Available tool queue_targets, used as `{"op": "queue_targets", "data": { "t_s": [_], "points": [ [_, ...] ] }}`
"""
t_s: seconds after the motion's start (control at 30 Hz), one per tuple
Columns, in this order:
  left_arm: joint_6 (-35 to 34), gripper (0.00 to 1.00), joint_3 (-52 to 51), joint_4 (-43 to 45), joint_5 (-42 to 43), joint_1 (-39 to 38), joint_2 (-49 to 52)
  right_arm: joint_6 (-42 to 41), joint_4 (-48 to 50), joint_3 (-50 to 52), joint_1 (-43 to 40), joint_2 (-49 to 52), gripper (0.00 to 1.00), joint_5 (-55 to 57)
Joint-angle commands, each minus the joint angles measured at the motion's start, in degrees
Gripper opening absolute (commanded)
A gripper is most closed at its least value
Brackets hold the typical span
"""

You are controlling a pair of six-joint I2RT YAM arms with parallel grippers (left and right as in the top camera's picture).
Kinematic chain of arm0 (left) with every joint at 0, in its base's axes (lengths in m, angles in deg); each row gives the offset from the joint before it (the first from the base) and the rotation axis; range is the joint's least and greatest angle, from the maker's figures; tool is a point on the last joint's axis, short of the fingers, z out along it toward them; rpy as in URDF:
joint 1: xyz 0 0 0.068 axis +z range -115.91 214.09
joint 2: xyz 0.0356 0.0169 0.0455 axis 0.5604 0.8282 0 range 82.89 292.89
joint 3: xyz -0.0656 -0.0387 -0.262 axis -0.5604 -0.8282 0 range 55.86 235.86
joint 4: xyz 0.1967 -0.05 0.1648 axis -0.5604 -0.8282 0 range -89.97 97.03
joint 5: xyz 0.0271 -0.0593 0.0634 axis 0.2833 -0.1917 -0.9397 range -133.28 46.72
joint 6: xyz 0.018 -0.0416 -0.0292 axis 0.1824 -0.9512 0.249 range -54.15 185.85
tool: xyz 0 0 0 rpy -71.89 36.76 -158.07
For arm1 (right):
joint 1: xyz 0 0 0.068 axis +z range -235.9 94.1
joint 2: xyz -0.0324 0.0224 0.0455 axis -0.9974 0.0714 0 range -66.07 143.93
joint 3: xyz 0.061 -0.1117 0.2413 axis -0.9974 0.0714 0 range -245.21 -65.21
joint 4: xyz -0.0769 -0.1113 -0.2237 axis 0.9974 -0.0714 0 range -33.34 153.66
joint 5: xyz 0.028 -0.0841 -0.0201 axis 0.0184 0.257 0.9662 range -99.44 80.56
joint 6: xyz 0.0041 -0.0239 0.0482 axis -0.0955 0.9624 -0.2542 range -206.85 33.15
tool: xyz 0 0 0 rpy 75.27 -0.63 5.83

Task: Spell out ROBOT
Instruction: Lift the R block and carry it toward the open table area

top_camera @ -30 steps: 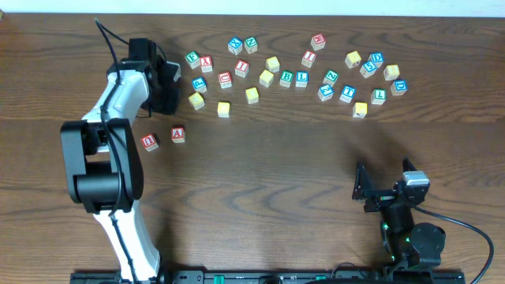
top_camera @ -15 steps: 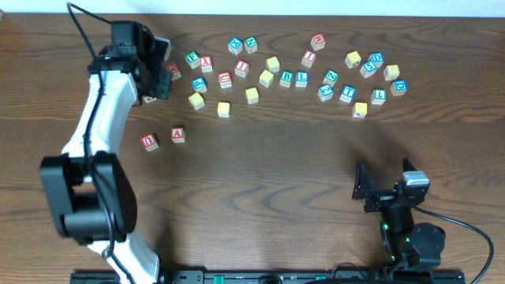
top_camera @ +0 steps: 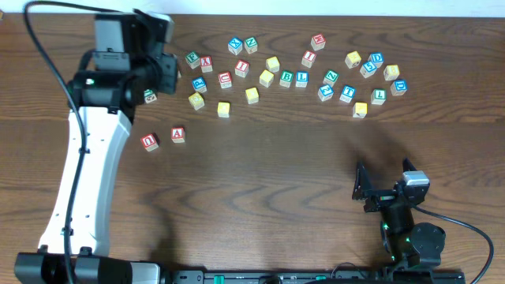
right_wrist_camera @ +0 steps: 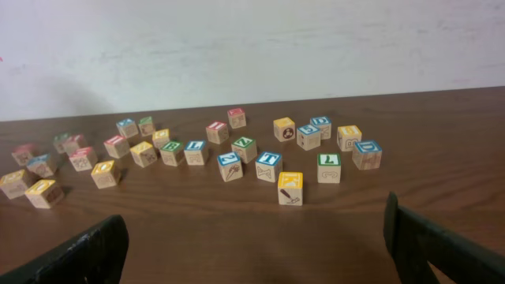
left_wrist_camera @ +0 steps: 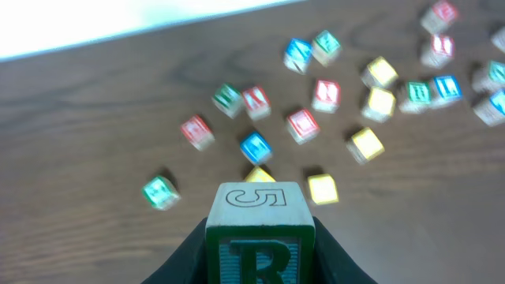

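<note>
The R block (left_wrist_camera: 260, 235) sat clenched in the left gripper (left_wrist_camera: 260, 254) at the bottom centre of the left wrist view, its R face towards the camera, a 5 on its top face and a dark finger pressed to each side. It was off the surface (top_camera: 276, 181), with the scattered blocks (left_wrist_camera: 256, 147) blurred and well below it.

A second earlier the overhead view had that arm hunched low over the left end of the block scatter. By now it had risen towards the camera and looked much larger, its gripper in the upper left of the frame. I judge that the first letter of ROBOT had been picked and lifted, with placing still to do. No word had been started on the bare wood in the lower half of the frame.

The overhead view hid the R block under the wrist, and only the wrist camera proved the grasp. The overhead did show a green block (top_camera: 150, 96) just beside the arm, and two red blocks (top_camera: 150, 142) lying apart below it. The right gripper (top_camera: 361, 189) rested at lower right. Its own camera showed its fingers (right_wrist_camera: 79, 256) spread wide and empty.
</note>
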Motion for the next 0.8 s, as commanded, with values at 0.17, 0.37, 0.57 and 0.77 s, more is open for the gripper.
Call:
{"op": "queue_targets", "data": {
  "t_s": [0.17, 0.37, 0.57, 0.77],
  "points": [
    [-1.8, 0.08, -1.9, -2.4, 0.8, -5.2, 0.7, 0.6, -0.2, 0.1, -0.4, -0.2, 0.99, -0.3],
    [-2.4, 0.08, -6.5, -0.4, 0.8, -7.4, 0.7, 0.6, -0.2, 0.1, -0.4, -0.2, 0.99, -0.3],
    [-5.1, 0.08, -13.0, 3.3, 0.8, -9.0, 0.7, 0.6, -0.2, 0.1, -0.4, -0.2, 0.99, -0.3],
    [-7.7, 0.08, -19.6, 8.9, 0.8, -9.4, 0.6, 0.6, -0.2, 0.1, -0.4, -0.2, 0.99, -0.3]
  ]
}}
